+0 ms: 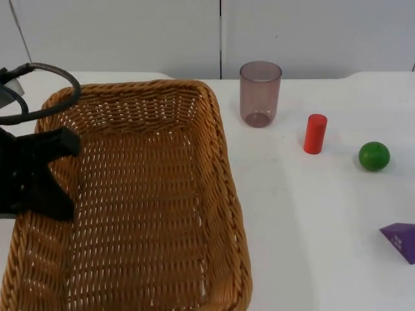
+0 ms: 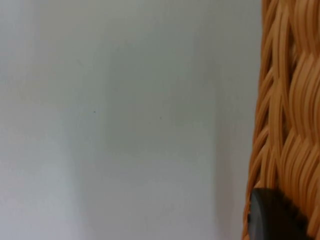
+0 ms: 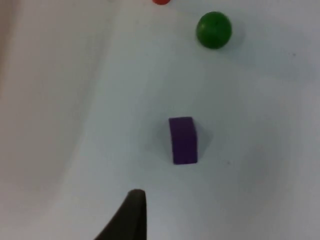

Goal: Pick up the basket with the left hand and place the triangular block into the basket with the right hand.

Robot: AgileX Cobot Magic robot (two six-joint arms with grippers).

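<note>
The woven wicker basket (image 1: 149, 194) fills the left half of the top view, looming large as if raised off the table. My left gripper (image 1: 47, 173) is shut on its left rim; the rim's weave (image 2: 290, 115) stands close against a black fingertip (image 2: 272, 217) in the left wrist view. The triangular block (image 1: 402, 240) is purple and lies on the table at the far right edge. In the right wrist view that purple block (image 3: 183, 140) lies a short way ahead of my right gripper (image 3: 131, 217), which hangs above the table apart from it.
A translucent purple-grey cup (image 1: 260, 93) stands at the back, right of the basket. A red cylinder (image 1: 315, 134) stands upright to the right of the cup, and a green ball (image 1: 374, 156) lies beyond it; that ball (image 3: 214, 30) lies past the block.
</note>
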